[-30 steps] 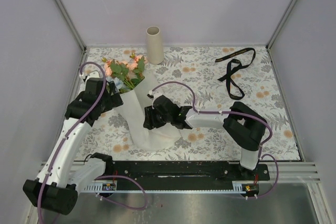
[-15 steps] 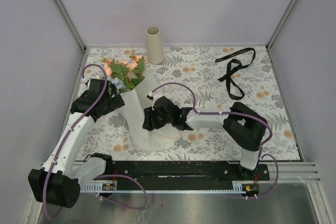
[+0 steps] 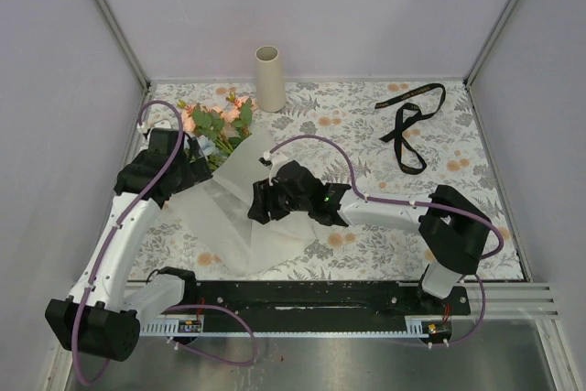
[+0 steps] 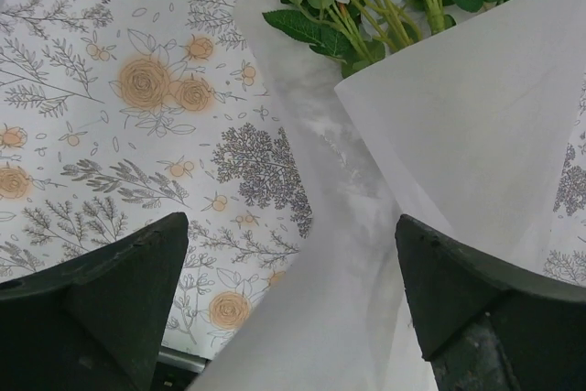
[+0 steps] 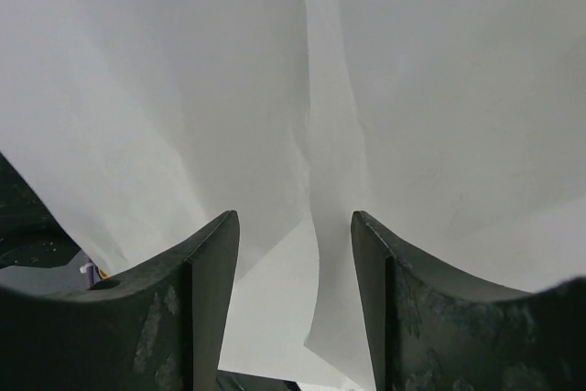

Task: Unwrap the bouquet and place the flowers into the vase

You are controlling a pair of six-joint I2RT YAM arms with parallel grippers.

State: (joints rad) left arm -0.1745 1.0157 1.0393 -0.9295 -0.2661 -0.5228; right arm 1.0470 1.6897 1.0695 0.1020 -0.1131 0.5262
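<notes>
Half-open right tool [image 5: 293,231] — paper [image 5: 165,89] between, maybe touching

The bouquet [image 3: 229,176] lies on its side, its white paper wrap [image 3: 224,226] loosened and spread open. The flowers [image 3: 215,121] (peach-pink, pale-blue) lie near the upright beige vase [image 3: 269,80].

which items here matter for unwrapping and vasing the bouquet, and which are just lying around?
Job: flowers, white paper wrap, beige vase.
Lying about: black ribbon (already off), floral table cover.
</notes>
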